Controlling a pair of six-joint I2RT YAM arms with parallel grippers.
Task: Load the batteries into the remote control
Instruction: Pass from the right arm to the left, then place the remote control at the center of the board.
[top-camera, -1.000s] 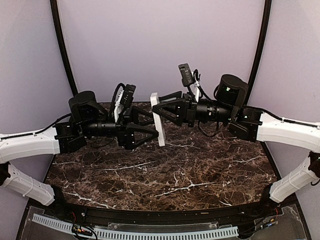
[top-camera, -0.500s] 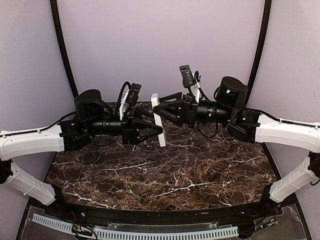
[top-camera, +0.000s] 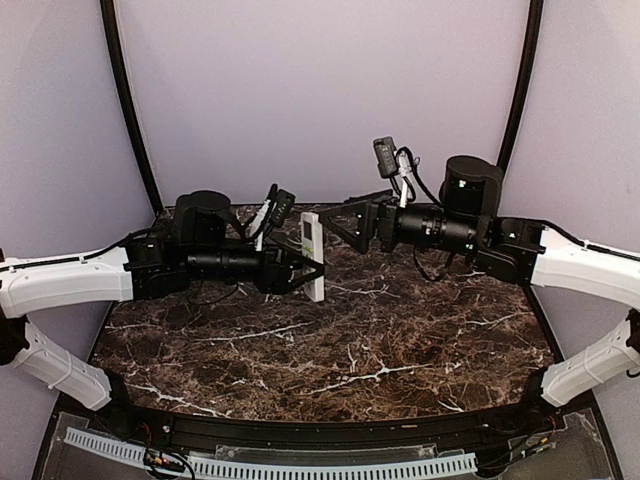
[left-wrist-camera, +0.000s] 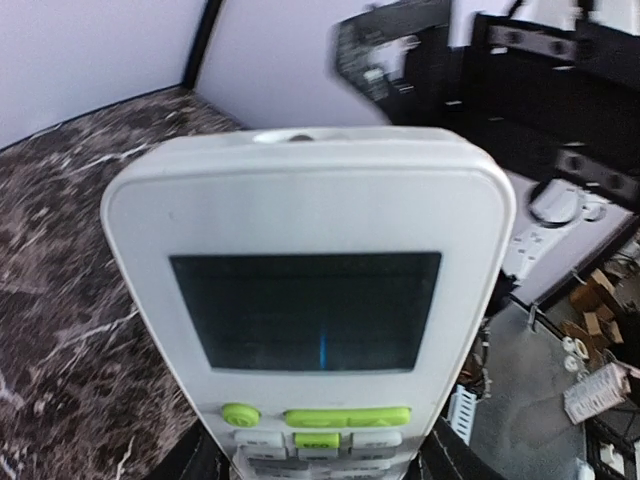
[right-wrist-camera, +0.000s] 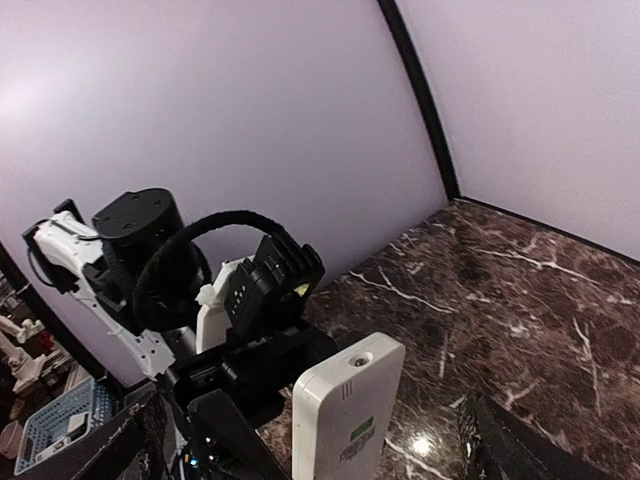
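Two arms: left gripper (top-camera: 312, 272) and right gripper (top-camera: 338, 220) meet nose to nose over the far half of the table, both reaching in level from the sides.
One remote: a single white rectangular plastic remote control (top-camera: 310, 235) stands upright in the air between the two grippers, top end up, held by its lower part.
Left jaws: clamped on the remote's lower half; two dark fingers (left-wrist-camera: 455, 462) show at either side of its button end in the left wrist view.
Right jaws: spread wide and gripping nothing, tips just beside the remote's upper end with a narrow gap; its fingers (right-wrist-camera: 510, 445) sit at the bottom corners of the right wrist view.
Remote face: turned toward the left wrist camera (left-wrist-camera: 310, 300), with one dark display and three bright green buttons, one round, one long bar and one small rectangle; paler keys below are cut off.
Remote back: turned toward the right wrist camera (right-wrist-camera: 345, 420), plain white with one green mark, a few short slots and one small round dot on the top end.
One table: dark brown marble-patterned tabletop with white veins (top-camera: 350, 350).
Backdrop: pale lilac curved wall (top-camera: 320, 90) with two black upright strips.
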